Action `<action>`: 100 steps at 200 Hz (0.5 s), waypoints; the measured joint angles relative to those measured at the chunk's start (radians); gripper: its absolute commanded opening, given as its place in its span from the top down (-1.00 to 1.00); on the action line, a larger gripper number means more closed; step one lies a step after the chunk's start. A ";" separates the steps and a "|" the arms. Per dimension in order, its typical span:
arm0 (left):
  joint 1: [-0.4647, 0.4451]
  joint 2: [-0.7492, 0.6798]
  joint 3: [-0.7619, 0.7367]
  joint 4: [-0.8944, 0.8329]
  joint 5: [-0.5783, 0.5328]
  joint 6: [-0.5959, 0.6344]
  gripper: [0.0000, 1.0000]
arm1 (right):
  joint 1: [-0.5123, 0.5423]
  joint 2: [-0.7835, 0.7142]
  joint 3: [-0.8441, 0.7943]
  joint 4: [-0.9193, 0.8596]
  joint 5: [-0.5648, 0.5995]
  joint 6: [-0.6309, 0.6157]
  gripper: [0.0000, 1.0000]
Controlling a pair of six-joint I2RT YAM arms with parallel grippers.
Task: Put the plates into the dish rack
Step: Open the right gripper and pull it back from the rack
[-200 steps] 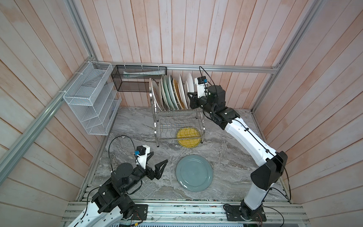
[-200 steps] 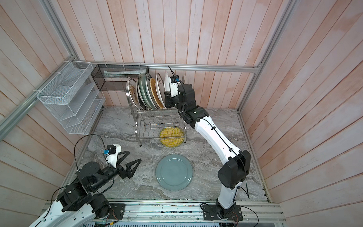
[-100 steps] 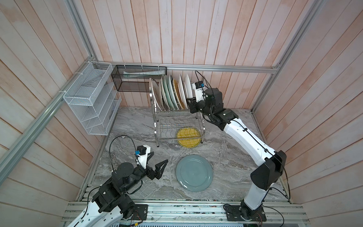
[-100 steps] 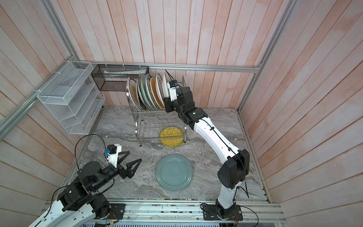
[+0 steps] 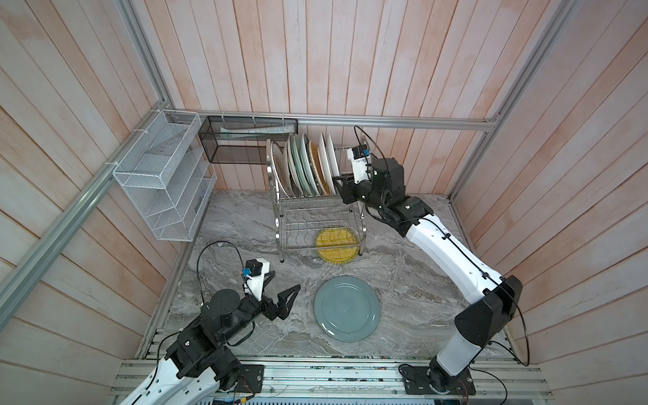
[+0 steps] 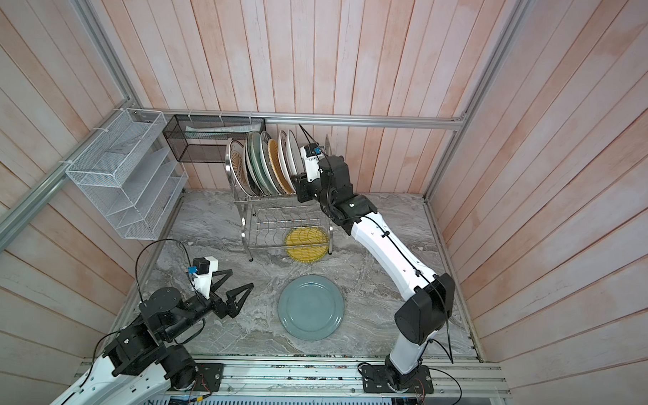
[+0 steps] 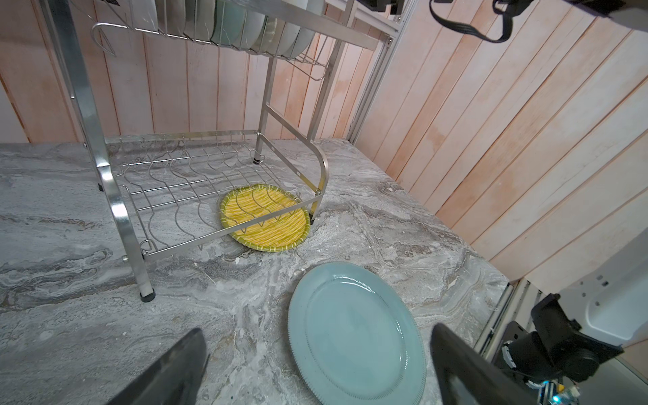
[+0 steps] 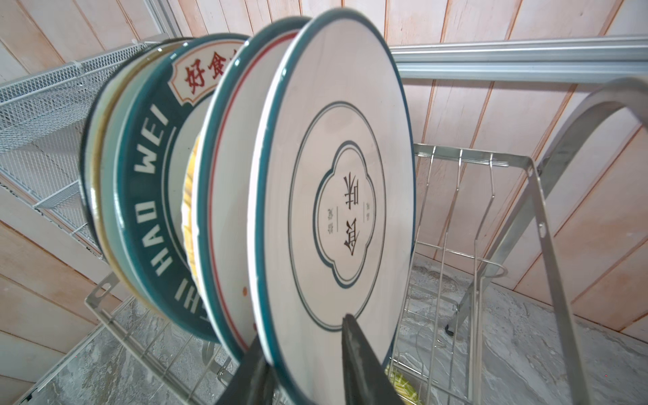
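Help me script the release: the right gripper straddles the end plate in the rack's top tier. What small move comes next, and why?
Probably widen the right gripper before any retreat. The teal-rimmed plate stands upright in the dish rack beside the other plates, its rim between the fingers. Whether they pinch it is unclear, so pulling back now might drag it out.

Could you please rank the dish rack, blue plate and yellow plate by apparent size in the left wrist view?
1. dish rack, cut off at the top.
2. blue plate.
3. yellow plate.
The blue plate lies nearer the camera, so its real lead over the yellow one is unsure.
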State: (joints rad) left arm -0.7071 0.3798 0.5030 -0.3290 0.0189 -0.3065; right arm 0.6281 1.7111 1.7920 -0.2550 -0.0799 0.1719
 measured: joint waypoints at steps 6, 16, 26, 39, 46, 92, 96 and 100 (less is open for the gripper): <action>0.000 0.000 0.000 0.000 0.000 0.000 -1.00 | 0.000 -0.010 -0.005 0.001 0.000 0.002 0.29; 0.000 0.002 0.000 0.000 0.000 -0.001 -1.00 | 0.000 -0.026 -0.014 0.002 0.000 0.003 0.28; 0.000 0.004 0.000 0.000 0.000 -0.003 -1.00 | 0.000 -0.039 -0.021 0.003 0.000 0.005 0.26; 0.000 0.008 0.000 0.000 0.000 -0.005 -1.00 | 0.000 -0.054 -0.031 0.004 0.000 0.008 0.25; 0.000 0.009 0.000 0.000 0.000 -0.006 -1.00 | 0.000 -0.059 -0.034 0.005 0.000 0.008 0.25; 0.000 0.024 0.000 -0.004 -0.010 -0.038 -1.00 | 0.000 -0.103 -0.087 0.019 -0.011 0.019 0.15; 0.000 0.028 0.002 -0.009 -0.014 -0.043 -1.00 | 0.000 -0.112 -0.098 0.022 -0.014 0.018 0.12; 0.000 0.033 0.003 -0.013 -0.017 -0.049 -1.00 | 0.000 -0.123 -0.111 0.024 -0.015 0.022 0.10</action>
State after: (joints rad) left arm -0.7074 0.4126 0.5056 -0.3424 0.0017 -0.3557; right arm 0.6281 1.5879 1.6806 -0.2310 -0.0952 0.1940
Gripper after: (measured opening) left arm 0.999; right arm 0.420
